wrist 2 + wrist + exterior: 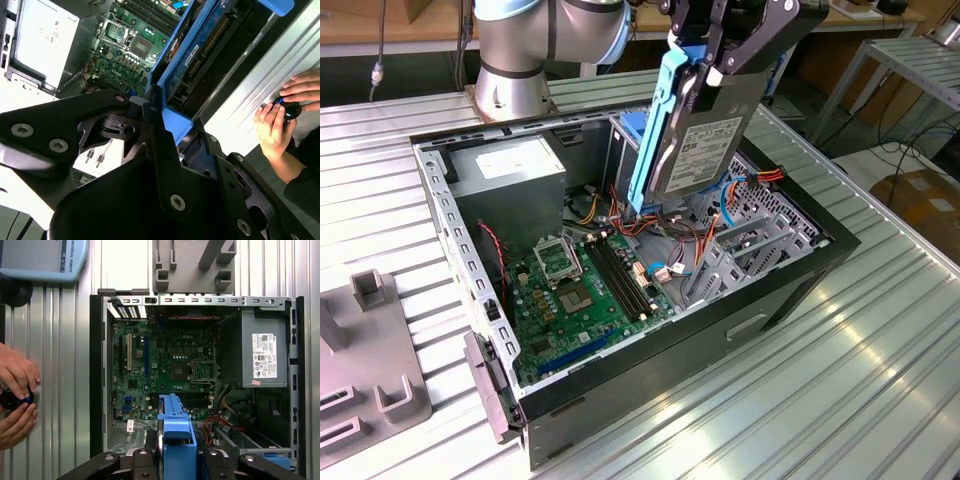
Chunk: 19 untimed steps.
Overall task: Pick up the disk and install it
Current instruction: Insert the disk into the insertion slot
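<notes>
The end effector [706, 72] was clamped on the upper end of the disk [705, 150]; the disk hung nearly upright, slightly tilted, in the air above the open case [790, 290], over the side with the metal cage [750, 240]; its blue rail [655, 140] faced the exterior view's left; below lay the motherboard [582, 290], with the power supply [510, 170] in a corner; the case sat on the ribbed surface [840, 400]; in the first wrist view, a person's hand [17, 371] touched a small black object [14, 400] beside the case.
</notes>
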### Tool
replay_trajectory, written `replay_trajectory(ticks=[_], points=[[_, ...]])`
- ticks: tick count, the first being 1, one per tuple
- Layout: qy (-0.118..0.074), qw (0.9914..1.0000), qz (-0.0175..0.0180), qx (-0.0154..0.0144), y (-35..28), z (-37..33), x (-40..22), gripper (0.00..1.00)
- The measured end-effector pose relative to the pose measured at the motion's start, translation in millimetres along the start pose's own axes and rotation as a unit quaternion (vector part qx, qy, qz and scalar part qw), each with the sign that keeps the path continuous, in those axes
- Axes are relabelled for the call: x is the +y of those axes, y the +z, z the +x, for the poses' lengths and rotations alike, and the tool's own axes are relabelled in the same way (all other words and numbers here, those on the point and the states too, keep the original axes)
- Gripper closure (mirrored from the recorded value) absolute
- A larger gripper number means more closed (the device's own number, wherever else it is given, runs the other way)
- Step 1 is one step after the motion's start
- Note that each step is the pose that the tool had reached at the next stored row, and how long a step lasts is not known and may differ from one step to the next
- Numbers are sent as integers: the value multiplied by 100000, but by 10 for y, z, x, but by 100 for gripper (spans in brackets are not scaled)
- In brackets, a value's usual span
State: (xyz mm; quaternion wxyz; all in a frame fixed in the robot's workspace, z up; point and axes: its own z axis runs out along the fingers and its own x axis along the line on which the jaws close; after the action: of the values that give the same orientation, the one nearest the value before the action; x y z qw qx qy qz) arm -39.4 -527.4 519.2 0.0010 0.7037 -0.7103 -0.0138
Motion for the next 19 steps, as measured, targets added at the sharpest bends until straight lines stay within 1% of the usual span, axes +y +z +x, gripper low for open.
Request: replay_trajectory(ticks=[12,14,15,16,19], points=[[-12,100000,2,3,0,5,-4,63],[-13,100000,4,-1,1,32,-4,63],[-7,100000,4,8,1,77,-5,63],[0,100000,2,20,1,108,-8,63],[20,100000,4,59,5,154,-31,63]])
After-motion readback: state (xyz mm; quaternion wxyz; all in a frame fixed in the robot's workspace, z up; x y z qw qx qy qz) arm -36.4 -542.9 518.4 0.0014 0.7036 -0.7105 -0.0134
